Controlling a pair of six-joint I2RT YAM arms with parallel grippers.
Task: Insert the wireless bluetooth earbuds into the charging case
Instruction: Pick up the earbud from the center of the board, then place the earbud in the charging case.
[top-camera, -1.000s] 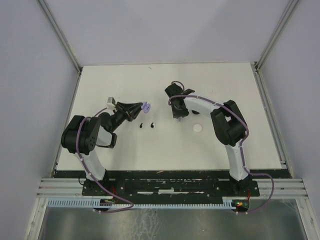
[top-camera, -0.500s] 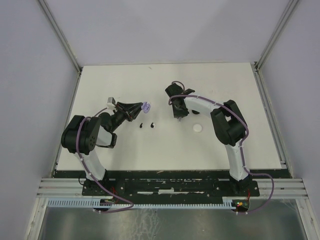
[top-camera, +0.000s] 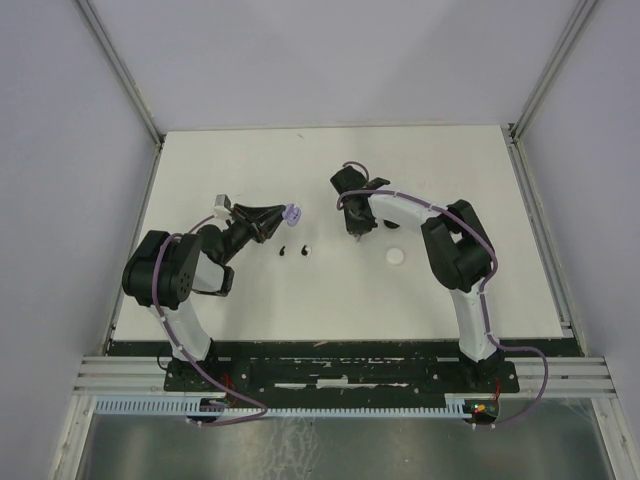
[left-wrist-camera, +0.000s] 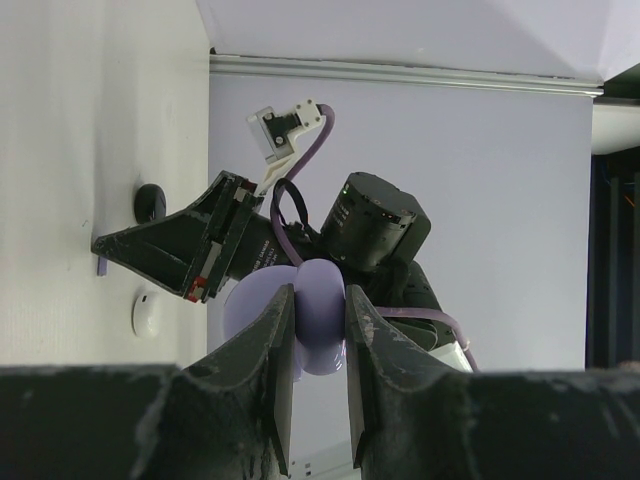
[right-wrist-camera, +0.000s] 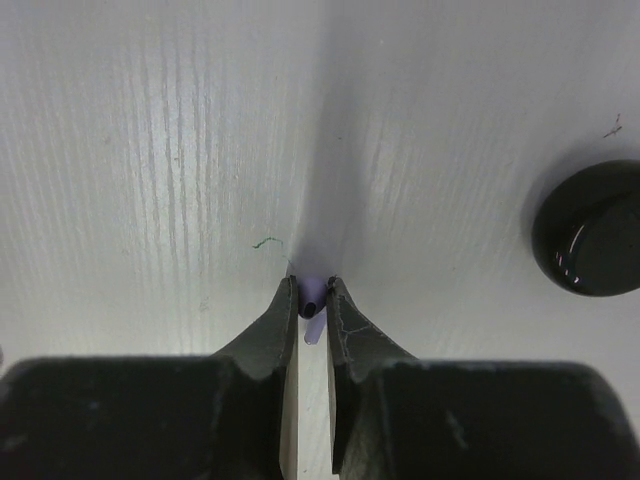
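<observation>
My left gripper (top-camera: 284, 215) is shut on an open lilac charging case (top-camera: 292, 211) and holds it off the table; the case also shows between the fingers in the left wrist view (left-wrist-camera: 318, 335). My right gripper (top-camera: 354, 234) is down at the table. In the right wrist view it (right-wrist-camera: 312, 286) is shut on a tiny lilac earbud (right-wrist-camera: 311, 297), which rests against the white surface. A black earbud (top-camera: 285, 250) and a black-and-white earbud (top-camera: 307, 249) lie loose on the table between the two grippers.
A round white disc (top-camera: 396, 256) lies right of the right gripper. A round black disc (right-wrist-camera: 590, 228) sits close to its right side. In the left wrist view the right arm's gripper (left-wrist-camera: 160, 250) points down at the table. Enclosure walls surround the white table (top-camera: 250, 160).
</observation>
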